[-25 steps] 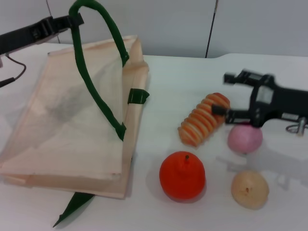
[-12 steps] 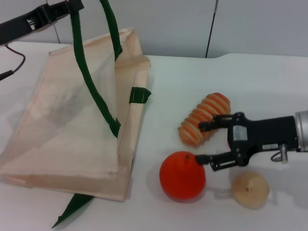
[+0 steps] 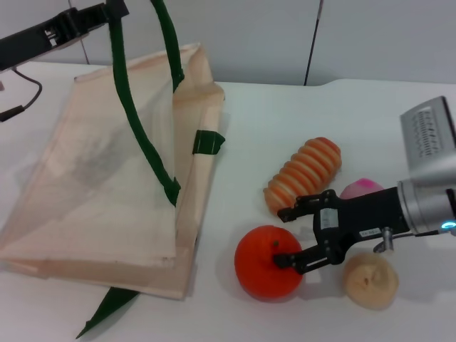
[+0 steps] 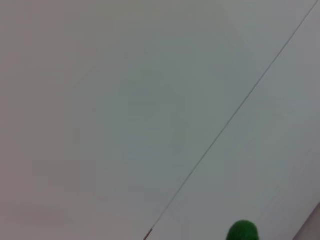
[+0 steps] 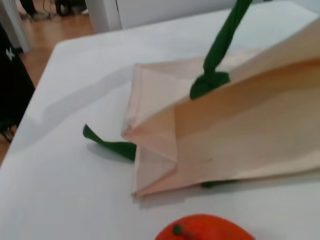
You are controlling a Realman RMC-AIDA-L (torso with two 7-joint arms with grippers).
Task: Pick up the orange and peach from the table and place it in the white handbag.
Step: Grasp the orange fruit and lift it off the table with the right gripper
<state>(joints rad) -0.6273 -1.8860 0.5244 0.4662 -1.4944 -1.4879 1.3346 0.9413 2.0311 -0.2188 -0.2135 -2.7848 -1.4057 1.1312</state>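
Fingers of right gripper (image 3: 288, 236) spread wide, lower tip now touching orange (image 3: 266, 262) at its 2 o'clock; closer than half a second ago. Peach (image 3: 360, 188) mostly hidden behind gripper. Left gripper (image 3: 107, 11) pinches dark green handbag (image 3: 107, 178) strap at 11 o'clock.

A cream white handbag (image 5: 235, 135) lies on a white table (image 5: 65, 175), one dark green strap handle (image 5: 220, 50) lifted upward, another green strap (image 5: 107, 145) trailing flat. The orange (image 5: 202, 231), stem visible, sits close to the camera.
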